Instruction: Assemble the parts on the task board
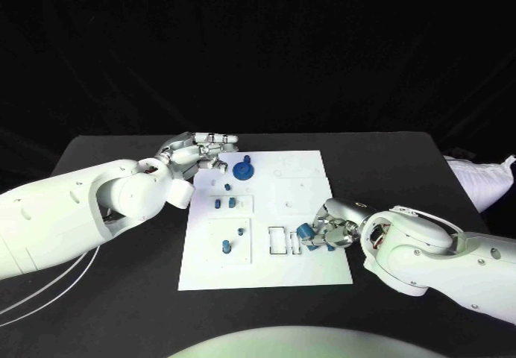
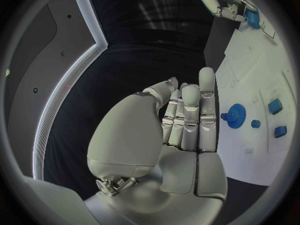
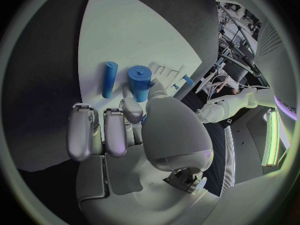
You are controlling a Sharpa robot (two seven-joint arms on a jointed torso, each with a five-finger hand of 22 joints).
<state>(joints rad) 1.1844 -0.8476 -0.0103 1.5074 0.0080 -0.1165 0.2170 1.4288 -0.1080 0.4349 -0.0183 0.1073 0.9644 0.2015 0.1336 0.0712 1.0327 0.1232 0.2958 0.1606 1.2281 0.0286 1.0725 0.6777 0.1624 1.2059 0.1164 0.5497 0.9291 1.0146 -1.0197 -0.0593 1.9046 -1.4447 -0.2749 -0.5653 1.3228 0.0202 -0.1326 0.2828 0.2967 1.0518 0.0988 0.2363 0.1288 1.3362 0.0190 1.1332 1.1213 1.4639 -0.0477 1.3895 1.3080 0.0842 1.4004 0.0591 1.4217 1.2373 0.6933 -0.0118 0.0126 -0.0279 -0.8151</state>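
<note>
Right hand grips blue cylinder over task board; left hand released, fingers straight, beside blue gear.

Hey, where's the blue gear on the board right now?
In the head view the blue gear sits at the far end of the task board, toward its left side, just beside the fingers of the left hand.

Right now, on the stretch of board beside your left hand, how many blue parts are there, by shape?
Gear: 1
Small round piece: 1
Blocky pieces: 2
Total: 4
</note>
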